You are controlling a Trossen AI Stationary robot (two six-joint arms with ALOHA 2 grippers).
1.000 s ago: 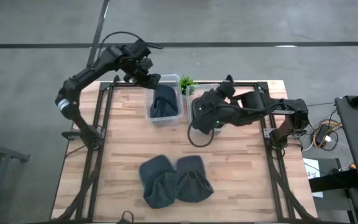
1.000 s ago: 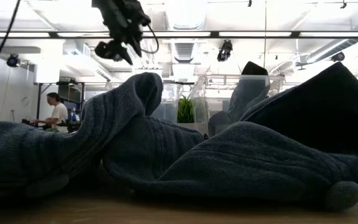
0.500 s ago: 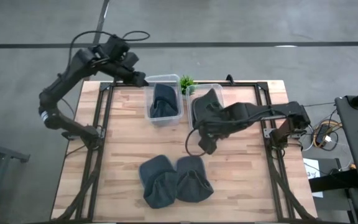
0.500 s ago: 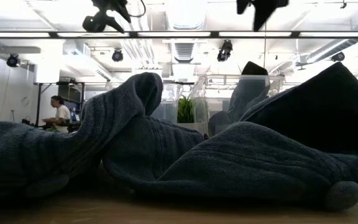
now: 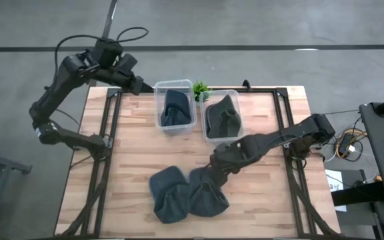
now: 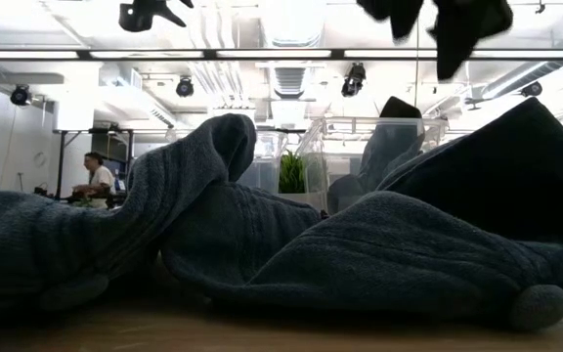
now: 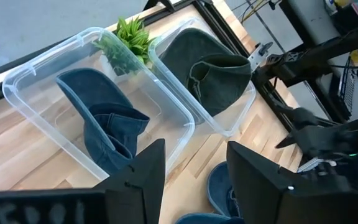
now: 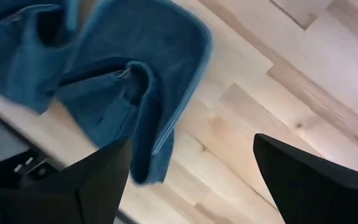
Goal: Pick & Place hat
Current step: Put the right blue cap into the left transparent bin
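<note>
Two blue-grey hats lie side by side on the table near its near edge (image 5: 169, 195) (image 5: 207, 193); they fill the low view's foreground (image 6: 194, 215) (image 6: 438, 244). A blue hat (image 7: 104, 118) lies in the left clear bin (image 5: 175, 107), and a dark hat (image 7: 213, 68) in the right bin (image 5: 222, 115). My right gripper (image 5: 217, 167) hovers open just above the right-hand table hat (image 8: 123, 68), touching nothing. My left gripper (image 5: 135, 85) is open, raised beyond the table's far left corner, beside the left bin.
A small green plant (image 5: 201, 88) stands between the bins at the far edge. Black frame rails (image 5: 115, 127) run along the table's left and right sides. Bare wood (image 5: 132, 153) lies between the bins and the hats. A person sits far off in the room (image 6: 91, 176).
My right gripper has swung from over the right bin toward the near edge and now hangs over the hats on the table; the dark hat shows in the right bin. My left gripper has drawn back from the left bin toward the far left corner.
</note>
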